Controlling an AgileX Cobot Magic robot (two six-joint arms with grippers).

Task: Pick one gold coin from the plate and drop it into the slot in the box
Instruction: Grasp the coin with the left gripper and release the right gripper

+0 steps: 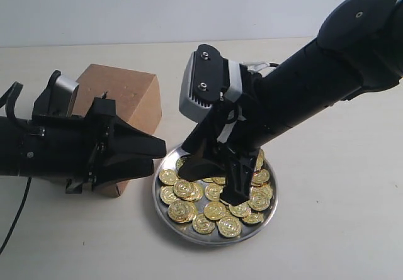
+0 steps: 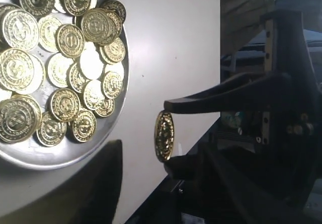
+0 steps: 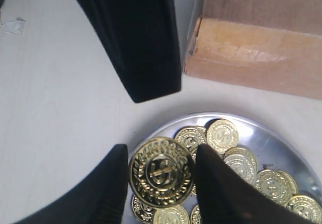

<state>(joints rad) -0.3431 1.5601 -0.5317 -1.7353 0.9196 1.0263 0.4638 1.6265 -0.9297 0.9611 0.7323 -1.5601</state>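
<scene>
The silver plate (image 1: 189, 236) holds several gold coins (image 1: 182, 211) and lies right of the brown box (image 1: 129, 94). My right gripper (image 1: 213, 187) reaches down over the plate and is shut on one gold coin (image 3: 161, 171), gripped by its edges well above the plate's rim (image 3: 271, 133) on the box side. The left wrist view shows that held coin (image 2: 164, 136) edge-on between the right gripper's fingers. My left gripper (image 1: 157, 157) hovers in front of the box, pointing at the plate, open and holding nothing. I cannot make out the slot; the left arm covers part of the box top.
The box's side (image 3: 256, 48) stands close beside the plate. One finger of the left gripper (image 3: 136, 38) hangs near the held coin. Bare pale table (image 1: 340, 185) lies right of the plate, and a black cable (image 1: 16, 214) trails at the left edge.
</scene>
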